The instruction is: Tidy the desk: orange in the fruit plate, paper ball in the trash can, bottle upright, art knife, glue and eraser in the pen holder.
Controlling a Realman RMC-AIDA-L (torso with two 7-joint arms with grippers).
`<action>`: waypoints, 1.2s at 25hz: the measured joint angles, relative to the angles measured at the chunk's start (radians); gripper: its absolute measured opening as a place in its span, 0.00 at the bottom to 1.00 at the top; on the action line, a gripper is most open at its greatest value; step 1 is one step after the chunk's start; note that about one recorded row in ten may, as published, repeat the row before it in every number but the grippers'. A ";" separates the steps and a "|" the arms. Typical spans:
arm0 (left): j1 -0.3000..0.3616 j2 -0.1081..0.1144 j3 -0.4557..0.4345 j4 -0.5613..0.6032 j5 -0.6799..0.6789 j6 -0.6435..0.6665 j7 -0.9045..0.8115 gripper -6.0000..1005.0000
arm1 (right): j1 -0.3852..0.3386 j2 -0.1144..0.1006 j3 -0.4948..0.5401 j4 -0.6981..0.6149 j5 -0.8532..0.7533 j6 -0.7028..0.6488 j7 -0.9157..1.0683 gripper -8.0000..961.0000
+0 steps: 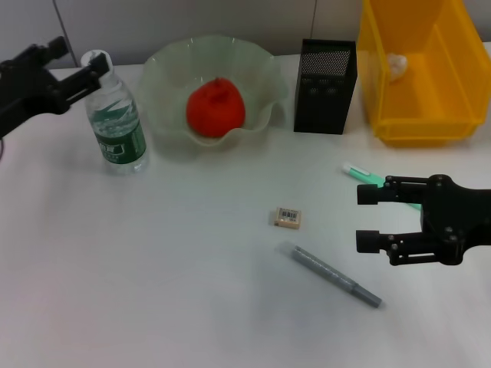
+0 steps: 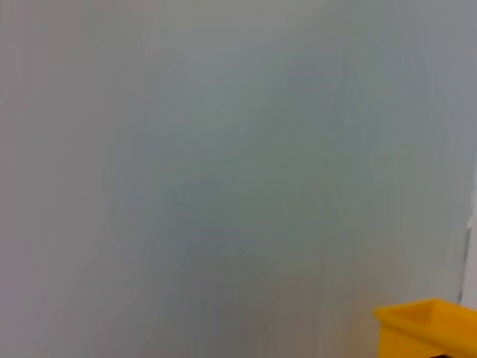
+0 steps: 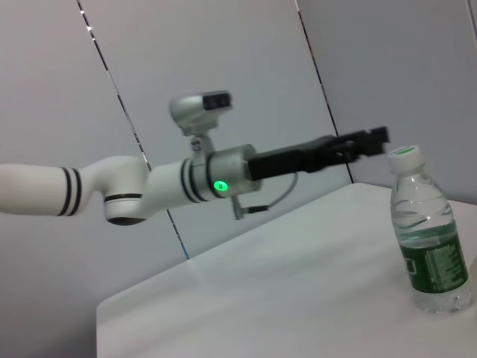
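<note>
Left gripper up near the white cap of the bottle, fingers just beside the cap, not clearly squeezing it. Those fingers are apart. Seen from the right wrist view as a long black gripper reaching toward the bottle, tip close to the cap.

Bottle standing straight up on the white table, to the left of the fruit plate.

Right gripper well above the table on the right side, fingers spread wide apart, holding nothing. One black finger hiding part of the green and white glue stick, which pokes out from behind it.

Orange sitting in the middle of the wavy green fruit plate. Paper ball lying inside the yellow trash can, at the back right. Black mesh pen holder standing between the fruit plate and the trash can.

Small beige eraser flat on the table in front of the pen holder, well apart from it. Grey art knife lying slanted just below the eraser, near the right gripper but not touching it.

Left wrist view mostly grey wall, with a corner of the trash can.
</note>
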 joint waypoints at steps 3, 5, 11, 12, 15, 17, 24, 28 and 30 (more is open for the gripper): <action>0.107 0.007 0.001 0.122 -0.020 0.131 -0.024 0.79 | 0.000 0.000 0.002 -0.003 0.000 0.000 0.002 0.82; 0.107 0.007 0.001 0.122 -0.020 0.131 -0.024 0.79 | 0.002 -0.001 0.002 -0.003 0.000 -0.001 0.003 0.82; 0.233 0.041 0.004 0.240 -0.009 0.467 -0.137 0.79 | 0.013 -0.007 0.003 -0.012 0.000 -0.002 0.006 0.82; 0.243 0.048 0.006 0.240 -0.004 0.515 -0.145 0.79 | 0.015 -0.008 0.003 -0.018 -0.001 -0.004 0.007 0.82; 0.262 0.062 0.004 0.235 0.033 0.642 -0.154 0.79 | 0.021 -0.009 0.003 -0.062 -0.035 -0.009 0.036 0.82; 0.271 0.068 0.001 0.235 0.070 0.705 -0.160 0.79 | 0.022 -0.009 0.002 -0.078 -0.047 -0.010 0.051 0.82; 0.276 0.074 0.005 0.235 0.239 0.790 -0.166 0.78 | 0.040 -0.008 -0.006 -0.243 -0.142 -0.033 0.204 0.82; 0.271 0.066 0.006 0.239 0.328 0.793 -0.153 0.78 | 0.123 -0.008 -0.012 -0.404 -0.241 -0.106 0.396 0.82; 0.271 0.066 0.007 0.240 0.333 0.794 -0.149 0.78 | 0.143 -0.009 -0.016 -0.428 -0.262 -0.119 0.439 0.82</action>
